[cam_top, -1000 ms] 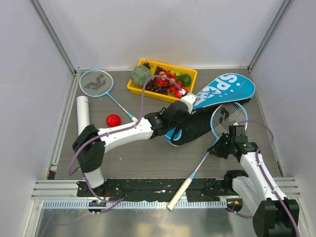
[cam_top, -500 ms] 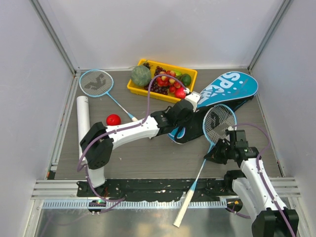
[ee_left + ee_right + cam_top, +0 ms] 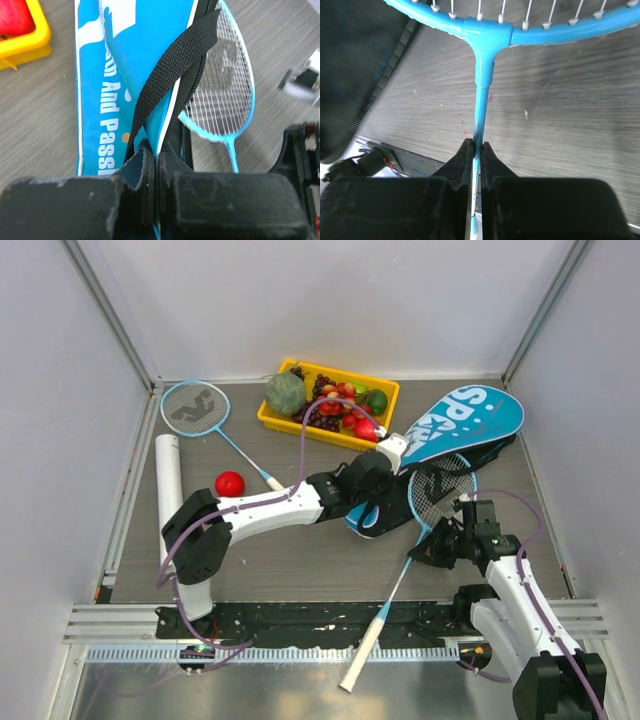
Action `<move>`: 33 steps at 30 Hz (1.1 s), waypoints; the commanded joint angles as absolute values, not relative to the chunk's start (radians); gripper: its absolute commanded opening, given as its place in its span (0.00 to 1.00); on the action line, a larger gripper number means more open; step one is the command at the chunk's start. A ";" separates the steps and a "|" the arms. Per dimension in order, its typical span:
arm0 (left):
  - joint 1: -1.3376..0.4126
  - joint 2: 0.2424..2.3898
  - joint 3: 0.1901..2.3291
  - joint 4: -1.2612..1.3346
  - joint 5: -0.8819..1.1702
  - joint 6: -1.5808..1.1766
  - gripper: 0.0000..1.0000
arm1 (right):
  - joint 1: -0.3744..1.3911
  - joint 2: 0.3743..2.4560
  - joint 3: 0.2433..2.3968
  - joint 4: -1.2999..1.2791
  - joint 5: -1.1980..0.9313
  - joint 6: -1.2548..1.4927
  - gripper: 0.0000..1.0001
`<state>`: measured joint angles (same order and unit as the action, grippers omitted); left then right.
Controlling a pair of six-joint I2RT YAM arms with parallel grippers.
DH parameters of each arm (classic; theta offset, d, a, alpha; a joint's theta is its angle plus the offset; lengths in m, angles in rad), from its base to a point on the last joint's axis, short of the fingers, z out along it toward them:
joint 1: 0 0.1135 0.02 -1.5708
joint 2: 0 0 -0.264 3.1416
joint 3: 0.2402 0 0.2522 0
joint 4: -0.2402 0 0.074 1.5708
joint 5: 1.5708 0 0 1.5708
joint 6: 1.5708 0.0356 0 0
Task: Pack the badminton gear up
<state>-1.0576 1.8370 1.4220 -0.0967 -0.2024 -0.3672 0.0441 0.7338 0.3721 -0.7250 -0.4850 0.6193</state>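
The blue "SPORT" bag (image 3: 455,420) lies at the right, its near end lifted. My left gripper (image 3: 383,502) is shut on the bag's edge (image 3: 150,110) beside its black strap (image 3: 175,60). My right gripper (image 3: 428,550) is shut on the thin shaft (image 3: 481,115) of a light-blue racket (image 3: 440,488), whose head rests against the bag's opening; its white handle (image 3: 362,656) hangs over the front rail. A second racket (image 3: 196,407) lies at the back left. A white tube (image 3: 167,480) lies along the left wall. No shuttlecocks show.
A yellow tray of fruit (image 3: 327,400) stands at the back centre, close to the bag. A small red ball (image 3: 230,483) lies by the second racket's handle. Grey walls close in the left, back and right sides. A metal rail (image 3: 330,618) runs along the front.
My right gripper has swung the racket's head left and toward the bag opening. My left gripper has shifted a little nearer and right while holding the bag's edge.
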 commanded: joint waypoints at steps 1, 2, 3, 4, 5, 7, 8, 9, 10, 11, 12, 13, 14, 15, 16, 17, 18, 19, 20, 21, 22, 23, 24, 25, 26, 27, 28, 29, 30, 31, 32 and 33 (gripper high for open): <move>-1.078 1.749 1.350 0.031 -0.179 -0.374 0.00 | 0.046 0.750 0.425 -0.530 -0.479 0.767 0.05; -1.080 1.738 1.333 0.029 -0.178 -0.371 0.00 | 0.048 0.752 0.431 -0.517 -0.463 0.797 0.05; -1.081 1.721 1.310 0.029 -0.178 -0.371 0.00 | 0.048 0.759 0.434 -0.491 -0.427 0.817 0.05; -1.081 1.712 1.286 0.034 -0.178 -0.371 0.00 | 0.048 0.762 0.437 -0.471 -0.413 0.843 0.05; -1.083 1.700 1.264 0.038 -0.178 -0.370 0.00 | 0.048 0.773 0.440 -0.436 -0.376 0.859 0.05; -1.081 1.677 1.215 0.058 -0.176 -0.368 0.00 | 0.048 0.799 0.452 -0.402 -0.312 0.893 0.05; -1.083 1.666 1.195 0.070 -0.169 -0.364 0.00 | 0.046 0.814 0.463 -0.387 -0.298 0.906 0.06; -1.083 1.658 1.175 0.081 -0.161 -0.359 0.00 | 0.048 0.848 0.471 -0.355 -0.287 0.908 0.05; -1.081 1.652 1.154 0.096 -0.149 -0.354 0.00 | 0.048 0.874 0.491 -0.341 -0.284 0.907 0.05; -1.081 1.649 1.134 0.106 -0.137 -0.348 0.00 | 0.048 0.923 0.500 -0.319 -0.281 0.908 0.05; -1.084 1.646 1.117 0.129 -0.126 -0.342 0.00 | 0.048 0.946 0.523 -0.311 -0.284 0.904 0.05; -1.085 1.641 1.105 0.146 -0.114 -0.338 0.00 | 0.046 1.000 0.534 -0.295 -0.299 0.897 0.05; -1.086 1.640 1.089 0.162 -0.098 -0.331 0.00 | 0.048 1.021 0.560 -0.291 -0.304 0.885 0.05; -1.088 1.635 1.074 0.176 -0.088 -0.325 0.00 | 0.046 1.064 0.574 -0.291 -0.304 0.878 0.05; -1.088 1.631 1.065 0.189 -0.078 -0.318 0.00 | 0.048 1.078 0.587 -0.287 -0.304 0.874 0.05; -1.092 1.628 1.057 0.193 -0.077 -0.313 0.00 | 0.046 1.103 0.597 -0.282 -0.298 0.874 0.05; -1.094 1.626 1.052 0.193 -0.077 -0.307 0.00 | 0.045 1.117 0.607 -0.275 -0.293 0.876 0.05; -1.095 1.626 1.046 0.189 -0.077 -0.299 0.00 | 0.046 1.121 0.612 -0.267 -0.288 0.877 0.05; -1.097 1.623 1.042 0.183 -0.080 -0.287 0.00 | 0.046 1.127 0.629 -0.267 -0.276 0.874 0.05; -1.100 1.623 1.035 0.178 -0.087 -0.276 0.00 | 0.045 1.129 0.635 -0.268 -0.264 0.864 0.05; -1.100 1.623 1.029 0.172 -0.095 -0.269 0.00 | 0.044 1.134 0.650 -0.270 -0.238 0.859 0.05; -1.101 1.621 1.020 0.173 -0.098 -0.262 0.00 | 0.043 1.135 0.664 -0.275 -0.226 0.847 0.05; -1.101 1.620 1.011 0.176 -0.103 -0.259 0.00 | 0.043 1.141 0.669 -0.273 -0.213 0.842 0.05; -1.106 1.618 1.002 0.181 -0.106 -0.252 0.00 | 0.037 1.147 0.678 -0.268 -0.213 0.835 0.05; -1.108 1.617 0.993 0.189 -0.107 -0.244 0.00 | 0.034 1.163 0.681 -0.264 -0.225 0.833 0.06; -1.111 1.612 0.985 0.198 -0.107 -0.233 0.00 | 0.031 1.172 0.690 -0.258 -0.233 0.833 0.05; -1.114 1.608 0.971 0.213 -0.109 -0.223 0.00 | 0.032 1.195 0.698 -0.256 -0.244 0.833 0.05; -1.121 1.603 0.951 0.238 -0.110 -0.212 0.00 | 0.029 1.204 0.706 -0.256 -0.256 0.834 0.05; -1.124 1.597 0.937 0.264 -0.120 -0.195 0.00 | 0.031 1.227 0.709 -0.258 -0.282 0.834 0.05; -1.132 1.594 0.925 0.284 -0.126 -0.186 0.00 | 0.032 1.236 0.712 -0.264 -0.297 0.831 0.06; -1.135 1.592 0.917 0.302 -0.127 -0.178 0.00 | 0.032 1.245 0.709 -0.278 -0.308 0.831 0.05; -1.140 1.595 0.913 0.311 -0.127 -0.170 0.00 | 0.032 1.246 0.701 -0.279 -0.310 0.833 0.05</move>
